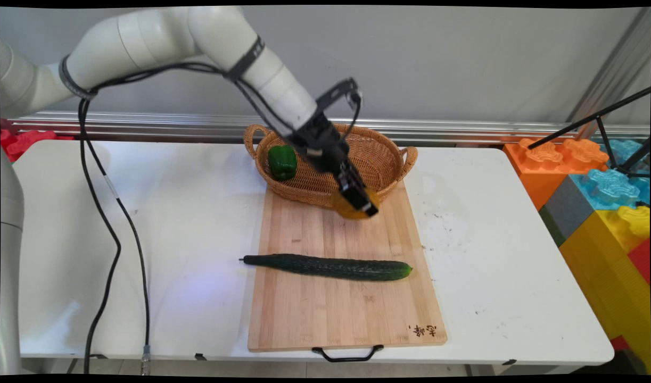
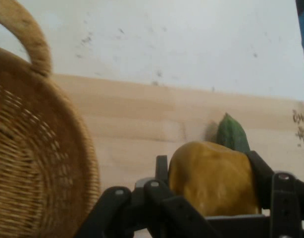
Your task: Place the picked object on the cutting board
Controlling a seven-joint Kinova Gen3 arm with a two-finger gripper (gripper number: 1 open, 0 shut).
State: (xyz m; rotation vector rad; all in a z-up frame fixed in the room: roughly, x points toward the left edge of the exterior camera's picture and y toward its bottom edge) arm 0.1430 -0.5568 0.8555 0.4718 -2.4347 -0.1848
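— Yellow, that lump in the gripper (image 1: 357, 201)?
— Yes, a yellow pepper (image 2: 214, 178), jaws clamped on it, above the cutting board (image 1: 346, 308) just beside the wicker basket (image 1: 378, 154).
— Anything else?
— A cucumber (image 1: 330, 266) across the board, a green pepper (image 1: 282, 162) in the basket.

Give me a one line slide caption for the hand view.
Gripper shut on a yellow pepper above the cutting board, beside the wicker basket.

Cutting board (image 1: 346, 276): a small dark mark of what look like two or three characters is burned into the near right corner; the characters cannot be read. The hand view shows the same mark at the board's edge, equally illegible.
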